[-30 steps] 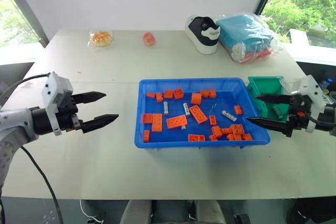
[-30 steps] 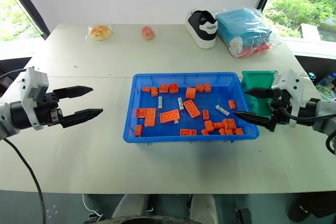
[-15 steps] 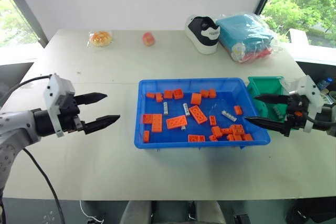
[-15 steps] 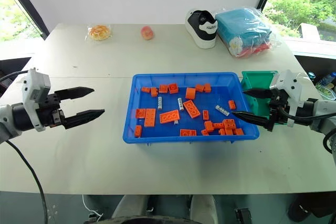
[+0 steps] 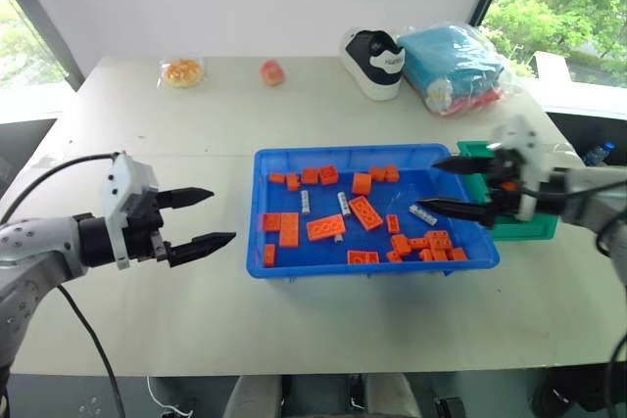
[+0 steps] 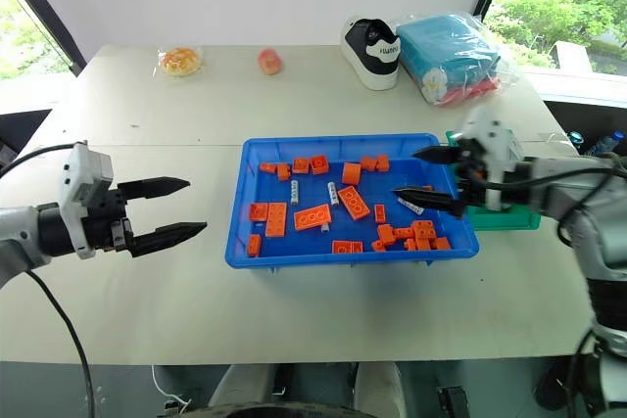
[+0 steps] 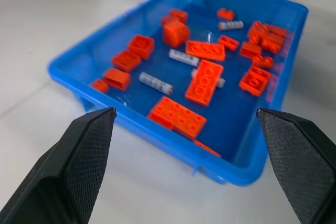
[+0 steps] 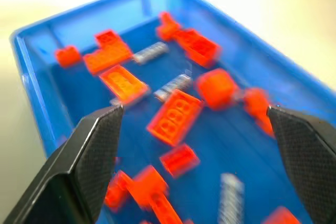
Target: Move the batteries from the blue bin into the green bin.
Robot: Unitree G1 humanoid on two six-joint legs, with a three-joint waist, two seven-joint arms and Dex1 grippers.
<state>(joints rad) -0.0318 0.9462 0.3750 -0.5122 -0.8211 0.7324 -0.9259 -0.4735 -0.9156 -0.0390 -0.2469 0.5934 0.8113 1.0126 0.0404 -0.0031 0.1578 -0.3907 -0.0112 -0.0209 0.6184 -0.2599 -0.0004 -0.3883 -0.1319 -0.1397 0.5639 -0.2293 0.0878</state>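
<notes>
My two head eyes look forward and down over the whole worktop. Each wrist camera sits close behind its pincer, looking along it into the blue bin from opposite sides. All views share that bin.

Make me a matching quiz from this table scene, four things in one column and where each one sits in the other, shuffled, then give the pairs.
Things:
1. right gripper
2. left gripper
3. green bin
4. black and white shoe

Places:
A. on the table's far side, beside the bagged teal cloth
B. over the bare table, left of the blue bin
C. over the blue bin's right end, near a small grey-white piece
D. against the blue bin's right side

Pairs: 1-C, 2-B, 3-D, 4-A
</notes>
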